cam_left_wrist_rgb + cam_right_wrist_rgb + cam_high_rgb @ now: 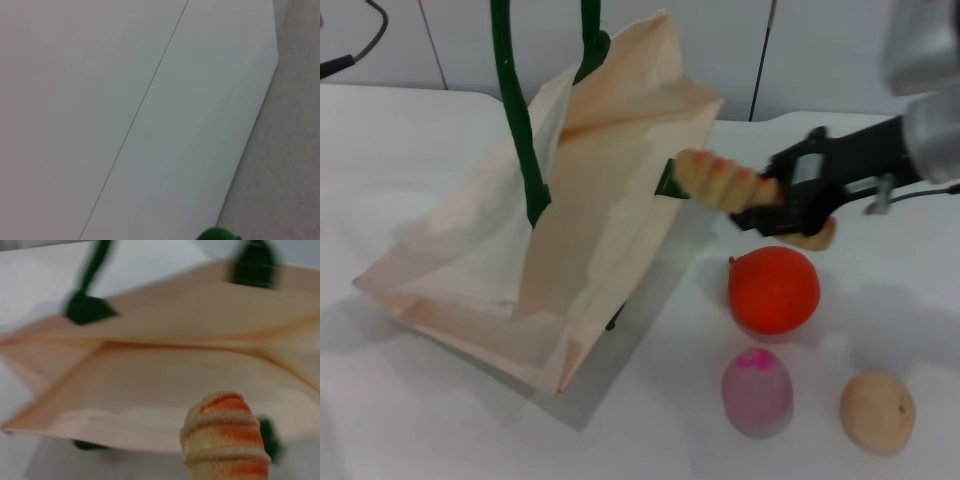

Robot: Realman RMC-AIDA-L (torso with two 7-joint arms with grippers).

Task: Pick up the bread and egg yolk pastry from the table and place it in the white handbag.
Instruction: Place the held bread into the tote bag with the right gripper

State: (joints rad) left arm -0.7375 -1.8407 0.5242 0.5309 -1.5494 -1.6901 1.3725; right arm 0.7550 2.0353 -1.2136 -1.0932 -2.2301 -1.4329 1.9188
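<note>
My right gripper [772,206] is shut on the bread [715,177], a tan loaf with orange-red stripes, and holds it in the air. The loaf's free end points at the open mouth of the white handbag [600,200]. In the right wrist view the bread [225,440] sits just in front of the handbag's opening [165,385]. The bag stands tilted, and its dark green handles [515,110] rise out of the top of the head view. The egg yolk pastry [877,412], a pale tan ball, lies on the table at the front right. My left gripper does not show.
An orange ball [773,290] lies on the white table [420,400] just below the right gripper. A pink-topped mauve egg [757,392] sits in front of it, beside the pastry. The left wrist view shows only wall panels and a bit of green handle [217,234].
</note>
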